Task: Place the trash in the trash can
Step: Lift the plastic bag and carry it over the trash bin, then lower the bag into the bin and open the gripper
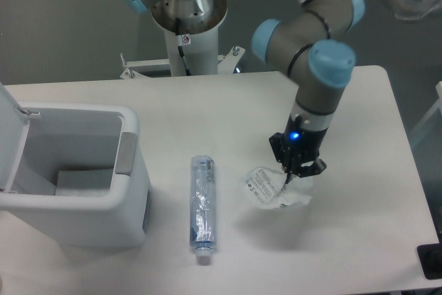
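Observation:
My gripper (298,169) is shut on the crumpled white plastic wrapper (271,189), which hangs lifted above the table with its printed label facing left and a shadow beneath it. The slim bluish bottle (202,201) lies on the table, white cap pointing toward the front edge, to the left of the wrapper. The white trash can (69,174) stands at the left with its lid swung open and a grey tab (125,153) on its right rim.
The arm's pedestal (188,25) rises behind the table's far edge. A pale flat item lies at the bottom of the trash can. The table's right edge runs near the gripper's right side.

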Robot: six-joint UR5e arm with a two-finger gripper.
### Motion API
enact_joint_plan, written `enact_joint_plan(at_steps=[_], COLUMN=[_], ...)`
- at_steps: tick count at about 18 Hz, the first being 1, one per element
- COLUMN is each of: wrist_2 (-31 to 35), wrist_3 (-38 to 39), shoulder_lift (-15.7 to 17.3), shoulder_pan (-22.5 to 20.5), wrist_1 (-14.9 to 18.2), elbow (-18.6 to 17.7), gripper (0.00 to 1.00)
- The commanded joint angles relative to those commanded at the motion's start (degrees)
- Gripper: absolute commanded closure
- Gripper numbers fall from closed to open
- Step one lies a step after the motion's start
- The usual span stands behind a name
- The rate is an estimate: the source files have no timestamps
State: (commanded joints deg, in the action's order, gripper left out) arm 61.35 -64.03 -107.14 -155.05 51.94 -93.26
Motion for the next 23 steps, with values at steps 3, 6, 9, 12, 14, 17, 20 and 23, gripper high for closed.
enact_joint_plan(at_steps=[3, 6, 9, 12, 14, 17, 20, 23], wrist_2=[-1.8, -2.0, -2.0, -1.9, -1.9, -1.9, -1.9, -1.9], wrist_3=[12.9, 26.0, 34.0, 40.4, 41.9, 42.5, 42.3, 42.5], shoulder_lift=[3.3, 6.3, 8.2, 9.6, 10.5, 11.4, 11.3, 11.1], shoulder_pan=[2.8, 5.7, 8.4, 12.0, 15.0, 20.6, 25.0, 29.3], wrist_1=[-0.5, -0.8, -1.0, -1.1, -1.1, -1.1, -1.1, -1.0], elbow=[0.9, 2.9, 5.0, 7.3, 8.3, 8.1, 8.4, 8.0], gripper=[1.0, 1.0, 1.0, 1.0, 1.0, 1.0, 1.0, 1.0])
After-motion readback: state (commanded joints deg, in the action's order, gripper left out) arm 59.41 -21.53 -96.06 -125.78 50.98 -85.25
